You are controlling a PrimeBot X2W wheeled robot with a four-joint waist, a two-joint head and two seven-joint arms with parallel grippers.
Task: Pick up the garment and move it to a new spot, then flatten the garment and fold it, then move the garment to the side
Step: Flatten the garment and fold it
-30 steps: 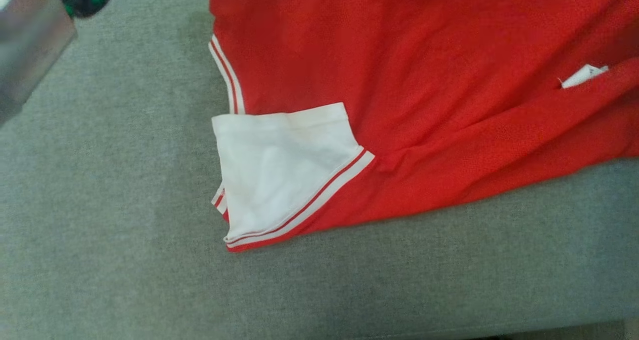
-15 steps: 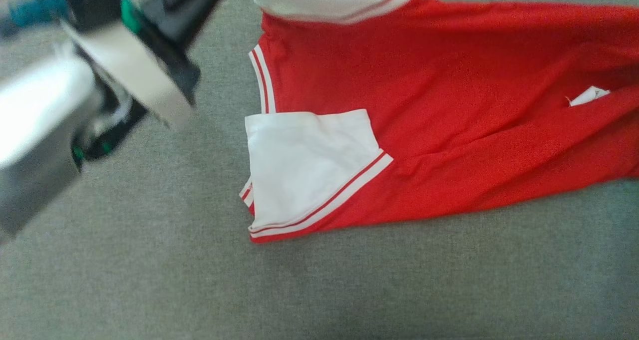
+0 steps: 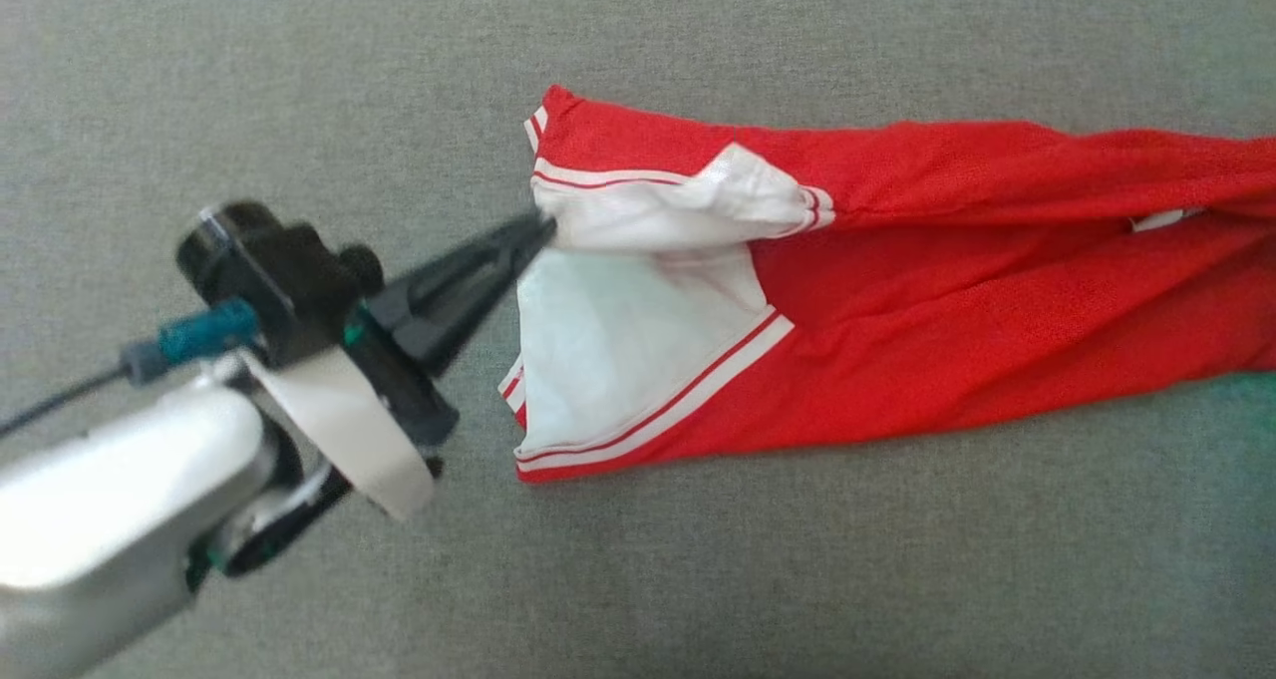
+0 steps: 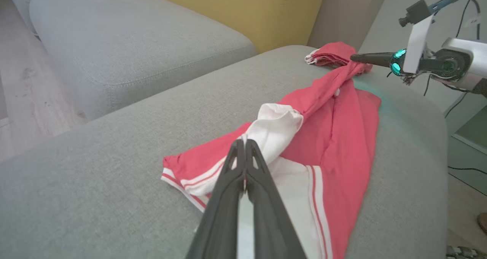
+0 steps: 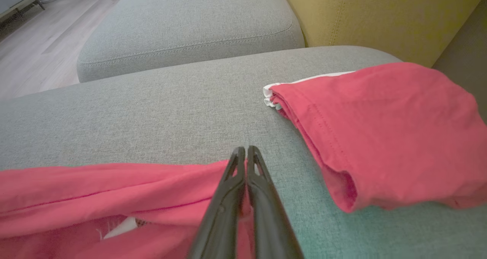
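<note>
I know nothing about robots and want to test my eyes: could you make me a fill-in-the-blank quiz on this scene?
The left gripper is shut on a ____ sleeve of the garment.
The right gripper pinches its ____ fabric.
The garment lies on a ____ cushion.
Behind it stands a ____ backrest.
Missing: white; red; grey; yellow.

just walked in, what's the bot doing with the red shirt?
Both arms hold the red and white garment on the grey sofa cushion. The left gripper is shut on its white sleeve end, the right gripper on red fabric at the far end. It runs bunched and twisted between them, not yet flat. Another folded red garment lies beside.
</note>
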